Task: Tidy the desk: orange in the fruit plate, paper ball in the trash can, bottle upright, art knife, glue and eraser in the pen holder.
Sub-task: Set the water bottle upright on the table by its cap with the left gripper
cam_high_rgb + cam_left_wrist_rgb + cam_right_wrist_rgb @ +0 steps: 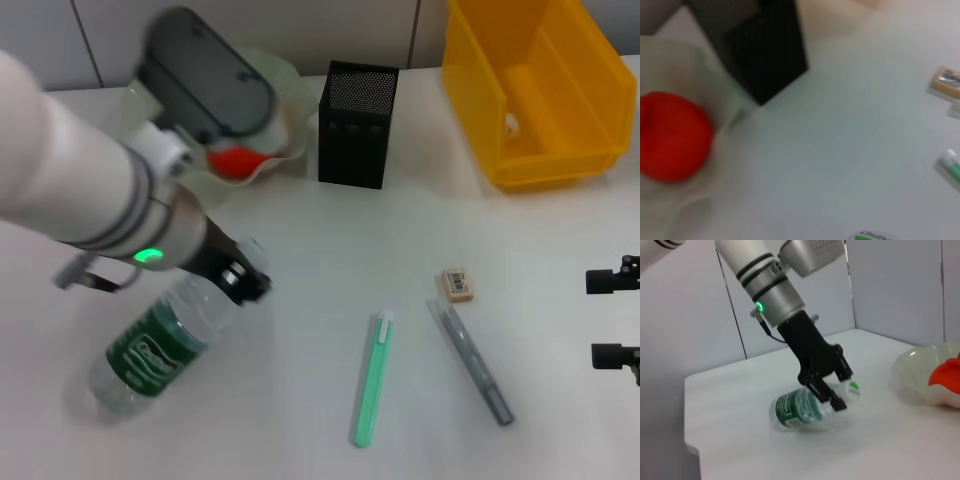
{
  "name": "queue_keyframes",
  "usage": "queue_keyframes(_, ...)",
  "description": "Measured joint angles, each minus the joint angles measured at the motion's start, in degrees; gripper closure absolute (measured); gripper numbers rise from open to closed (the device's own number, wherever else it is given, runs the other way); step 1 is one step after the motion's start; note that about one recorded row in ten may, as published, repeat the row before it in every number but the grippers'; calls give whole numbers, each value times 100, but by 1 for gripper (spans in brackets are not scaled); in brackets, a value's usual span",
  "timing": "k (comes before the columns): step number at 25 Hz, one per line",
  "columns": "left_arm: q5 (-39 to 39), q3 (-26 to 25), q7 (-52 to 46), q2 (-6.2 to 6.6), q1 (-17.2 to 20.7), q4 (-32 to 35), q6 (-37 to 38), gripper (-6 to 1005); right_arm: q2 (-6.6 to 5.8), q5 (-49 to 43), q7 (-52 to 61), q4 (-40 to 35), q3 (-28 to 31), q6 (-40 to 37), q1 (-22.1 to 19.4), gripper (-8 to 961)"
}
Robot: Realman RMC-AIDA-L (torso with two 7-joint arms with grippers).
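Note:
The bottle (150,352) is held tilted at the front left, and in the right wrist view (799,412) its cap (852,387) points toward the plate. My left gripper (243,281) is shut on the bottle's shoulder near the neck (826,392). The orange (238,160) sits in the fruit plate (290,140), also in the left wrist view (670,135). The pen holder (357,125) stands at the back centre. The eraser (458,284), green art knife (372,380) and grey glue stick (475,365) lie on the table. My right gripper (612,320) is open at the right edge.
The yellow trash can (540,95) stands at the back right; a small white wad (512,125) shows inside it, perhaps the paper ball. The wall runs behind the table. The left arm covers much of the plate in the head view.

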Motion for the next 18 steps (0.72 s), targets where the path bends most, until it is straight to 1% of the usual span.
queue_keyframes(1, 132, -257, 76, 8, 288, 422, 122, 556, 0, 2, 8, 0, 3, -3, 8, 138)
queue_keyframes(2, 147, -334, 102, 8, 356, 540, 145, 556, 0, 5, 26, 0, 4, -7, 21, 138)
queue_keyframes(3, 150, -546, 179, 9, 553, 822, 178, 556, 1, 6, 52, 0, 6, -7, 39, 138)
queue_keyframes(4, 146, -642, 211, 9, 636, 940, 191, 556, 1, 7, 68, 0, 8, -10, 47, 138)
queue_keyframes(5, 100, -855, 291, 9, 835, 1174, 189, 556, 3, 10, 83, 0, 8, -14, 57, 139)
queue_keyframes(6, 72, -976, 341, 9, 948, 1291, 183, 556, 6, 13, 90, 0, 9, -19, 64, 139)
queue_keyframes(11, -215, -1441, 691, 6, 1517, 1618, -36, 555, 40, 21, 136, -3, 10, -28, 112, 139)
queue_keyframes(13, -511, -1643, 938, 5, 1770, 1674, -213, 555, 57, 21, 141, -7, 10, -27, 116, 139)
queue_keyframes(16, -1046, -1975, 1298, 7, 2045, 1704, -395, 554, 83, 23, 158, -38, 10, -29, 118, 139)
queue_keyframes(17, -1046, -1975, 1298, 7, 2045, 1704, -395, 554, 85, 24, 175, -40, 10, -30, 118, 139)
queue_keyframes(18, -1414, -2172, 1519, 7, 2194, 1741, -479, 554, 86, 24, 193, -41, 10, -33, 118, 139)
